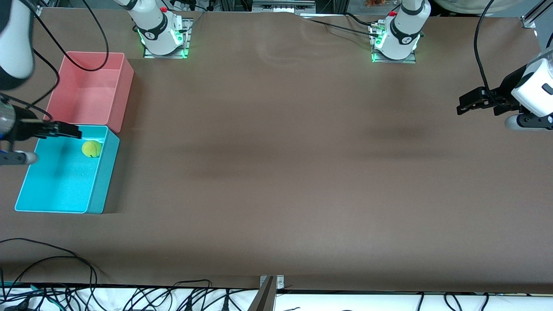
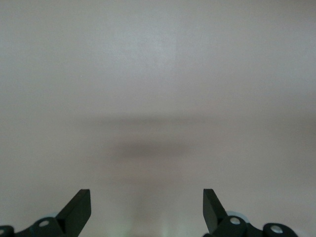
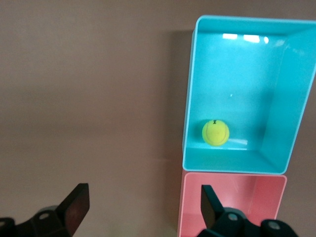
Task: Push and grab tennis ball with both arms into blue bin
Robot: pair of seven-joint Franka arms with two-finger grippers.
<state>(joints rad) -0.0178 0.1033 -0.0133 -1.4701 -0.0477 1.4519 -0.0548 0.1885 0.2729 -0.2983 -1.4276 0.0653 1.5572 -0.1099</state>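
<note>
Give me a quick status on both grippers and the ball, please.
Left gripper open, waiting over bare table. Right gripper open, empty, over blue bin. Tennis ball in the bin, near the pink bin. Nothing obstructing.

Pink box on brown table

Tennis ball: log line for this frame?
tennis ball: in blue bin | right gripper: open, above bin | left gripper: open, waiting

You've got a fuzzy felt tennis ball in a glossy smooth plastic blue bin; pink bin same plastic; table matt brown.
</note>
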